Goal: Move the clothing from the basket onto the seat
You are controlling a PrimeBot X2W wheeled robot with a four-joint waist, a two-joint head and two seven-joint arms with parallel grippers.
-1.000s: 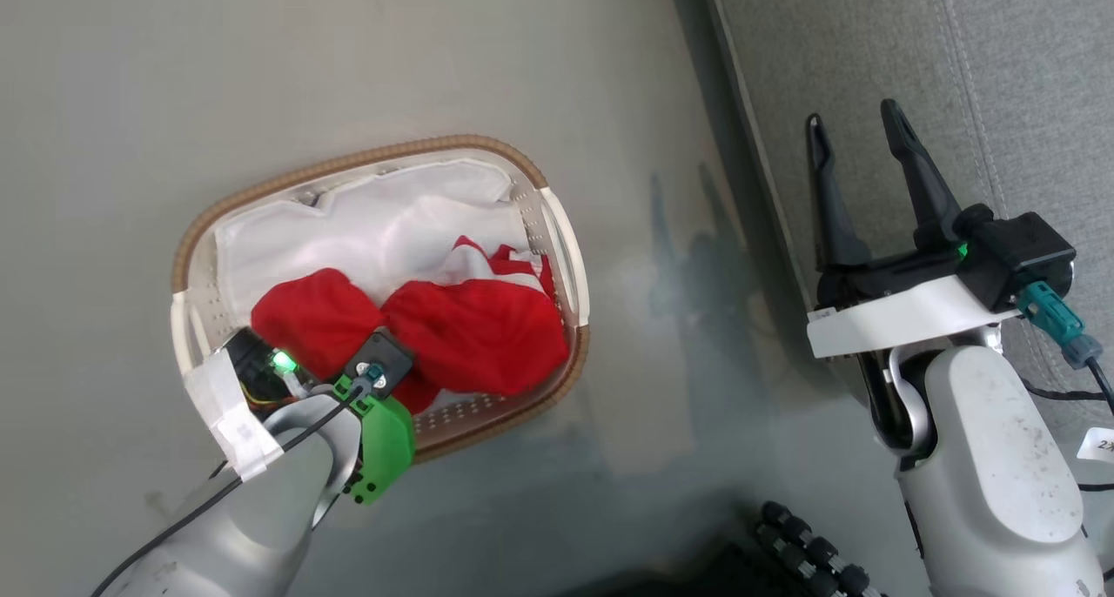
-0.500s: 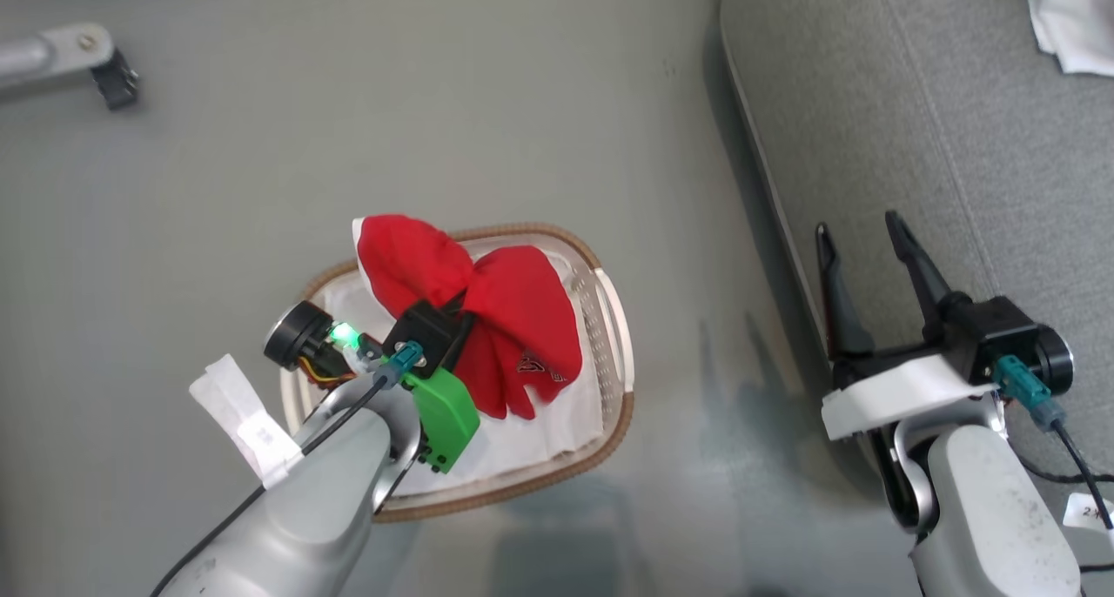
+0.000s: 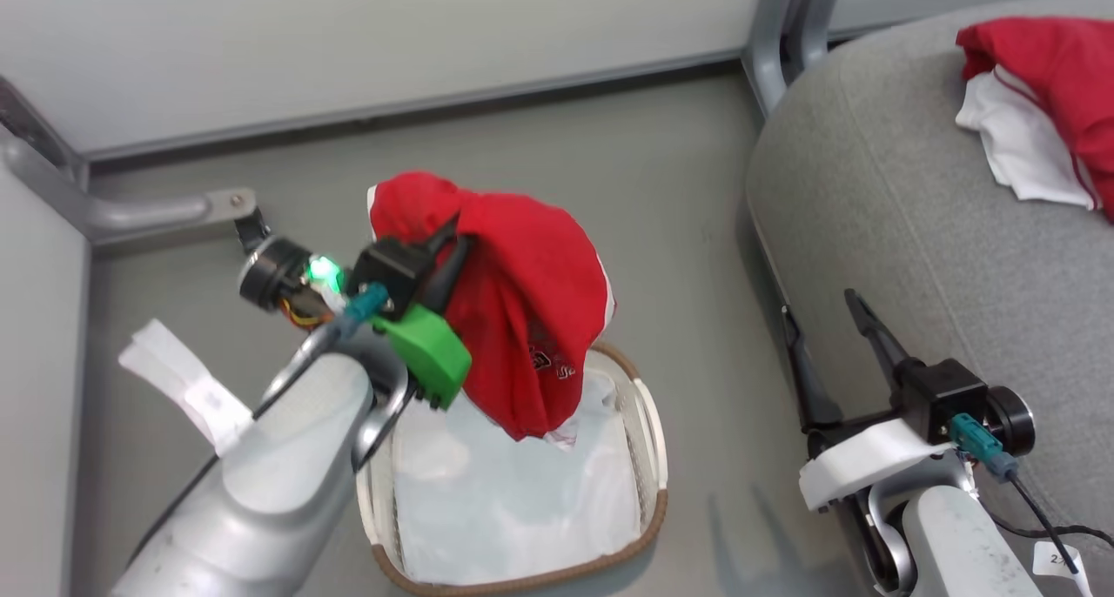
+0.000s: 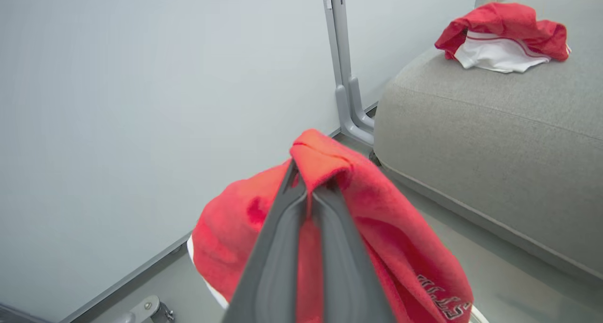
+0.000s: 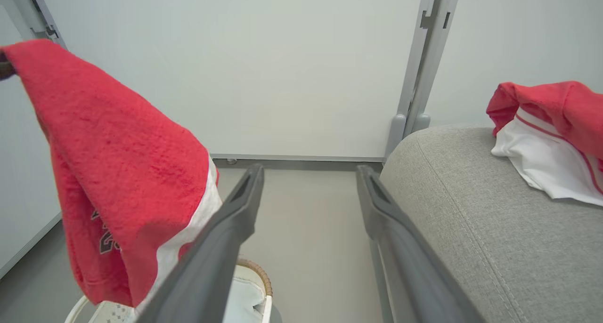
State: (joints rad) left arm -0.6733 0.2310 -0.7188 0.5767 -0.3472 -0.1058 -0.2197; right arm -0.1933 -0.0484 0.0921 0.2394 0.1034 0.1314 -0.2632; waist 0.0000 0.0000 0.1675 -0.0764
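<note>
L arm: left gripper is clenched on a red garment. Its fingers press together w/ a fold of cloth pinched at the tips (wrist view shows no gap between them). The garment bunches over and past the fingertips, then drapes down below them. It has dark lettering near the lower hem and white trim along one edge.

Basket sits on the floor, under the hanging end of the garment. In head view the lowest fold overlaps the basket's far rim; cannot tell whether cloth touches the rim or the white liner inside.

R arm: right gripper is released, fingers spread wide, nothing between them. Bare floor shows in the gap. The seat lies just to the right of the right finger, and its rounded front edge runs alongside that finger. In the R wrist view the held garment hangs to the left of the left finger, w/ the basket rim low beside that finger.

Second garment lies crumpled on the seat top, well beyond the right fingertips and off to their right. It is red, w/ a white inner part and a stripe showing. It is well apart from both grippers.
</note>
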